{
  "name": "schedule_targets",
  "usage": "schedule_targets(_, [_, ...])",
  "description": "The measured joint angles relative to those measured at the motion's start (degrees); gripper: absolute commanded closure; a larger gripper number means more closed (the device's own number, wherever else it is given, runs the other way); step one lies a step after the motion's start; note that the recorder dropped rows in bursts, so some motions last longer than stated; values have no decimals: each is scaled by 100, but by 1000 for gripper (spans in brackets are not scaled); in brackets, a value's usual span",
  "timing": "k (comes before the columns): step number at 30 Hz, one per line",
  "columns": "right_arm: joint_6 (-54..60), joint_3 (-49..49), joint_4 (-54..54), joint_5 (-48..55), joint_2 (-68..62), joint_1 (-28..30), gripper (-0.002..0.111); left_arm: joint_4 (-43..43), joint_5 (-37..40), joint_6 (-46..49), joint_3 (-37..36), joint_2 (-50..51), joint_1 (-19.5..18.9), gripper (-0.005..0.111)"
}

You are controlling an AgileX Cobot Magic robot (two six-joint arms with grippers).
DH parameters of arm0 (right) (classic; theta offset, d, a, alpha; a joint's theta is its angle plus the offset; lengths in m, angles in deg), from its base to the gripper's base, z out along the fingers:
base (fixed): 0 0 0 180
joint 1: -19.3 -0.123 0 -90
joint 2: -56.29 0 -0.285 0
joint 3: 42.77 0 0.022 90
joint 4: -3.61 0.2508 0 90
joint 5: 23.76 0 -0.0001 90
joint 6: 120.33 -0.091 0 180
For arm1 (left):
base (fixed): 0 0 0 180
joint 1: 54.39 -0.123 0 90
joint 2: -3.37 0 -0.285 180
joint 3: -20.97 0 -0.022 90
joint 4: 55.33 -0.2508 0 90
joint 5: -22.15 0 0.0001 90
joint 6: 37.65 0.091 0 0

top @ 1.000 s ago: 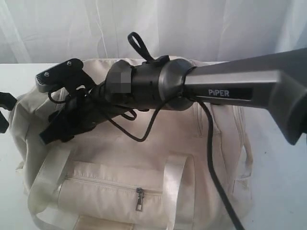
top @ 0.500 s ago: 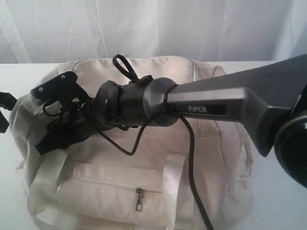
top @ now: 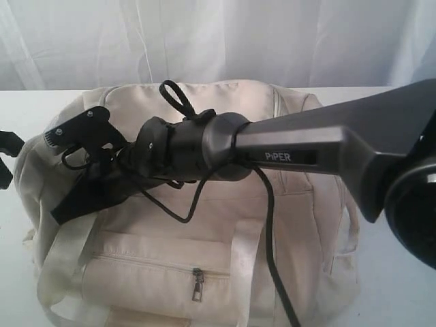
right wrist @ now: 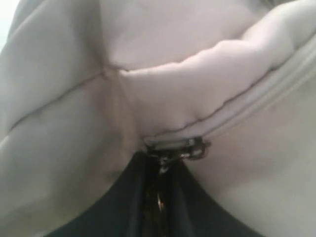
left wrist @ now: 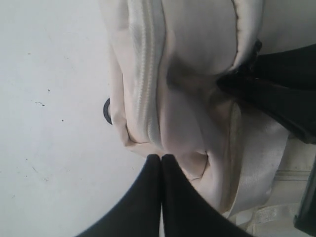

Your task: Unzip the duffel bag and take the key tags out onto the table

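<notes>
Right gripper (right wrist: 160,168) is pinched narrow on the silver zip pull (right wrist: 170,148) atop the duffel bag (top: 286,225), which lies on the white tabletop (top: 13,272). Left gripper (left wrist: 161,159) is fully closed, with its tips clear of the bag's end.

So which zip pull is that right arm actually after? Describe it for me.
Find the big cream duffel bag, then its long top zip. The silver pull there sits between the right tool's dark fingers, unlike the other pull hanging free on the front pocket.
</notes>
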Motion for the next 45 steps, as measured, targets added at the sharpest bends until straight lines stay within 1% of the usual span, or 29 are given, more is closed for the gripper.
schedule_targets(18, [13,0,-279,358,573,66,108,74,0,13,0,0,0,107])
schedule_targets(19, [13,0,-279,399,602,94,108,135,0,49,0,0,0,105])
schedule_targets(21, [2,0,-279,487,673,161,108,301,-36,272,0,0,0,95])
schedule_targets(22, [2,0,-279,528,701,189,108,387,-48,377,0,0,0,80])
schedule_targets(23, [2,0,-288,638,769,246,108,632,-75,633,0,0,0,73])
schedule_targets(24, [2,0,-288,696,780,285,108,763,-86,716,0,0,0,60])
schedule_targets(26, [2,0,-288,896,827,348,108,1009,-86,933,0,0,0,44])
schedule_targets(27, [2,0,-288,952,839,370,108,1063,-86,973,0,0,0,40])
schedule_targets(28, [2,0,-288,1019,839,394,108,1074,-76,996,0,0,0,39])
schedule_targets(30, [2,0,-288,1102,839,409,108,1098,-76,1008,-22,0,0,40])
schedule_targets(34, [2,0,-288,1199,839,409,108,1578,-566,1374,-495,63,0,40])
schedule_targets(35, [2,0,-288,1208,839,409,108,1734,-621,1551,-520,66,0,45])
schedule_targets(36, [2,0,-288,1208,839,421,108,1840,-666,1651,-530,66,0,52])
schedule_targets(37, [2,0,-288,1221,839,421,108,1904,-679,1693,-542,76,0,62])
schedule_targets(42, [2,0,-288,1267,839,433,108,2204,-988,1764,-677,246,0,102])
schedule_targets(43, [2,0,-288,1266,839,433,108,2273,-1033,1764,-692,280,0,107])
schedule_targets(45, [2,0,-288,1279,839,433,108,2366,-1084,1776,-716,365,0,107])
